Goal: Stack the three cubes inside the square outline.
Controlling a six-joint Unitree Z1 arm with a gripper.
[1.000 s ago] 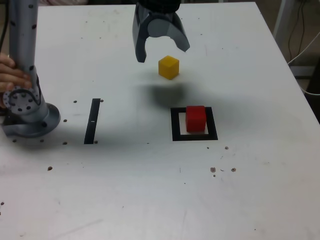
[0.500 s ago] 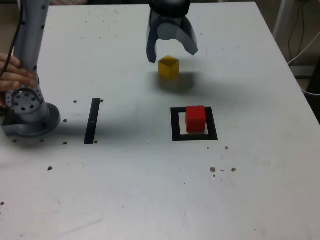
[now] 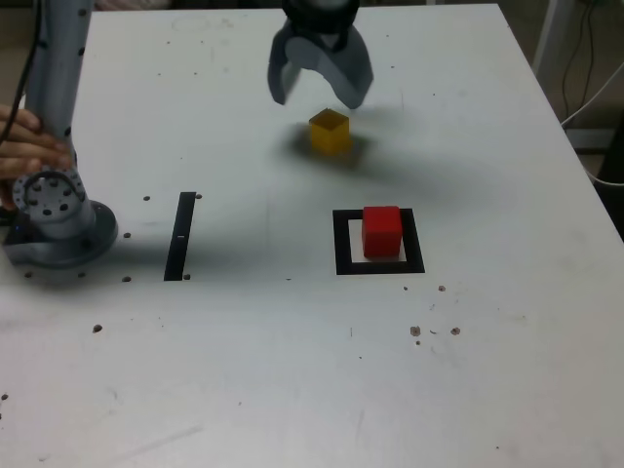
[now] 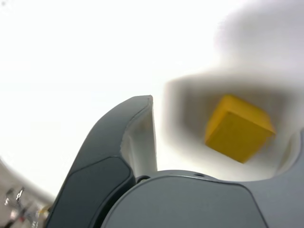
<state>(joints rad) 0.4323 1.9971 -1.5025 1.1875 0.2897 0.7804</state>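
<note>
- We are seeing the grey gripper (image 3: 320,97) hanging spread wide (nothing grasped) over the small matte yellow cube (image 3: 330,131), upper centre.
- The red cube (image 3: 382,230) is sitting inside the black square outline (image 3: 341,244), right of centre.

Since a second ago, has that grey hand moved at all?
Yes. The hand, open, has shifted toward the exterior view's right and turned, so it now hangs above the yellow cube, which has stayed put on the table.

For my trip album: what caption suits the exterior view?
Open gripper poised over a yellow cube, red cube inside the square outline.
</note>
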